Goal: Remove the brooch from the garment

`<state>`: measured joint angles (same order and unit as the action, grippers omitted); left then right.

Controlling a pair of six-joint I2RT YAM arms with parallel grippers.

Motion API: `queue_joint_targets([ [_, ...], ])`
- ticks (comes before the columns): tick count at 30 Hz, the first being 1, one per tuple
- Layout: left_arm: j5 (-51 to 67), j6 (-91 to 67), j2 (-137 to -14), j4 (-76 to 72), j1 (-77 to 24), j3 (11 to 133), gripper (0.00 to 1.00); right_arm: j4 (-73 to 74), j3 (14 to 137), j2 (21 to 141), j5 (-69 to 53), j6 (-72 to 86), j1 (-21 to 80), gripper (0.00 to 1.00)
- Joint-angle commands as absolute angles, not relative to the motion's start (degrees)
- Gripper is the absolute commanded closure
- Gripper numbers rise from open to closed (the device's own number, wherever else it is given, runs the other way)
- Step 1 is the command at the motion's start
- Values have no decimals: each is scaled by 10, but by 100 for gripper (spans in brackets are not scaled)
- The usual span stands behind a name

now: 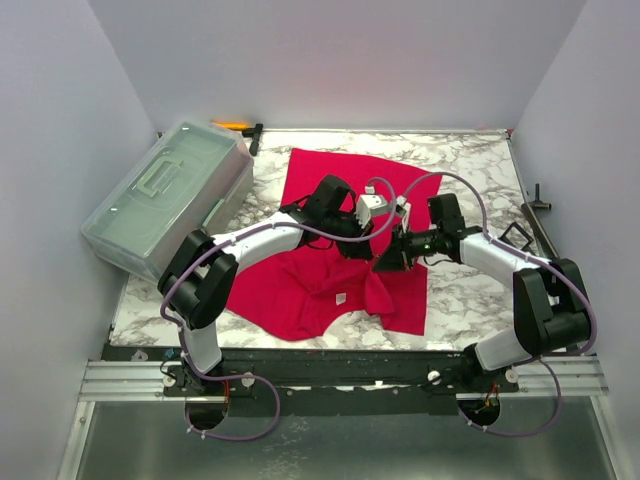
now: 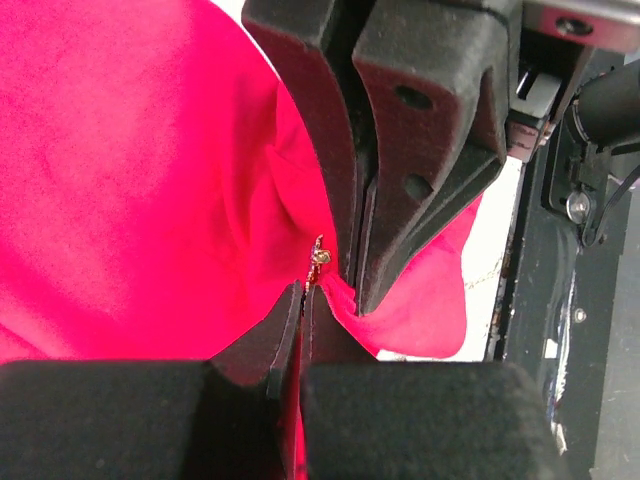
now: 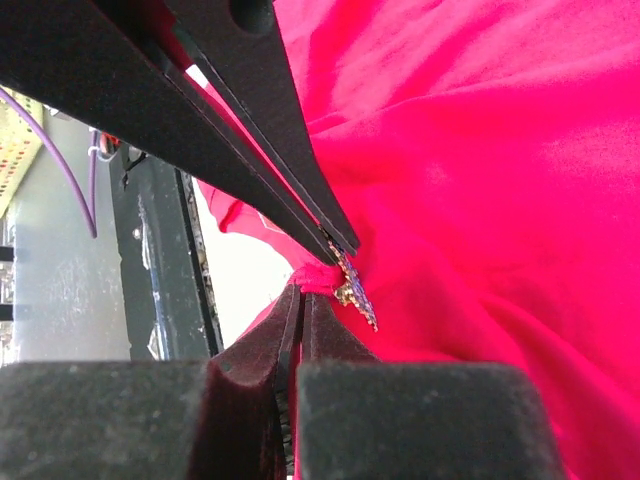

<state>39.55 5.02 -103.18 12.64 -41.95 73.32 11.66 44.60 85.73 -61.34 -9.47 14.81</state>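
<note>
The red garment lies crumpled on the marble table, its white label near the front. Both grippers meet over its middle. My left gripper is shut; in the left wrist view its tips pinch the small gold brooch. My right gripper is shut on a raised fold of the garment right beside the brooch. In the right wrist view the left gripper comes in from the upper left onto the brooch. In the top view the brooch is hidden.
A clear lidded plastic box stands at the back left, partly over the table edge. An orange-handled tool lies at the back wall. A black fitting sits at the right edge. White walls close in three sides.
</note>
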Motion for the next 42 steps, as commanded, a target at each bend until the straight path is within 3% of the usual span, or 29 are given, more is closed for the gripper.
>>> queue_joint_targets([
  [1,416,20,-1006,73,-417,730,100,123,443,870,-616,-105,162,99],
  [13,418,86,-980,124,-400,726,100,182,464,841,-518,-154,159,99],
  [27,446,95,-972,127,-400,721,100,177,454,817,-535,-157,160,99],
  [32,474,99,-969,128,-400,714,100,164,449,788,-523,-148,160,77],
  [42,525,108,-961,128,-400,707,100,122,437,738,-529,-137,160,61],
])
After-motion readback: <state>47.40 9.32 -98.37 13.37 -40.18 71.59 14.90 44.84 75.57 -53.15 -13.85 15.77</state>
